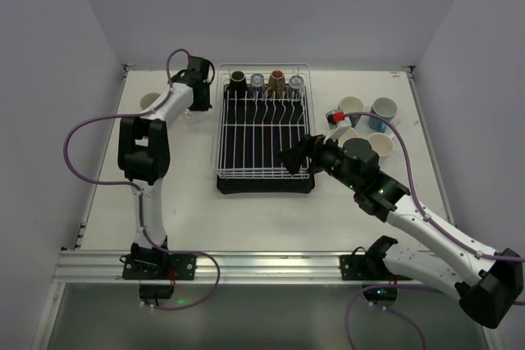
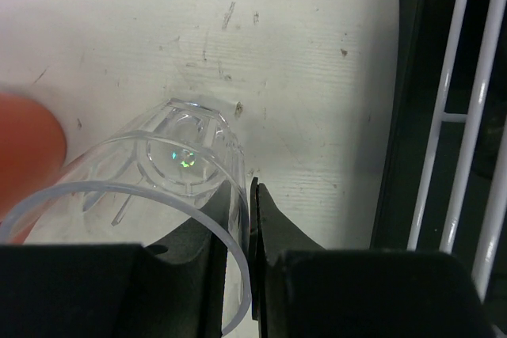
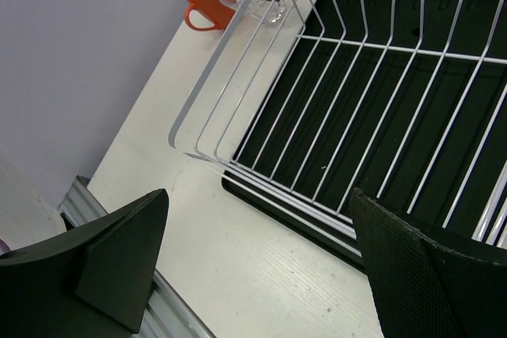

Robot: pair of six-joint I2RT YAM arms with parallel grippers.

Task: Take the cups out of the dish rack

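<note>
1. The left end effector (image 2: 252, 223) is almost closed. It pinches the wall of a clear glass tumbler (image 2: 182, 164) at the rim, one finger inside and one outside.
2. The tumbler tilts, base toward the white surface (image 2: 317, 61), just left of the dish rack (image 2: 455, 116). Whether the base touches the surface cannot be told.
3. An orange mug (image 3: 202, 1) stands on the surface beside the tumbler, outside the rack.
4. The right end effector (image 3: 259, 199) is wide open and holds nothing. In the overhead view it sits at the rack's lower right edge.
5. A row of cups (image 1: 277, 81), two dark and two clear, fills the rack's top end.
6. A cluster of pale cups (image 1: 383, 110) stands on the surface right of the rack.
</note>
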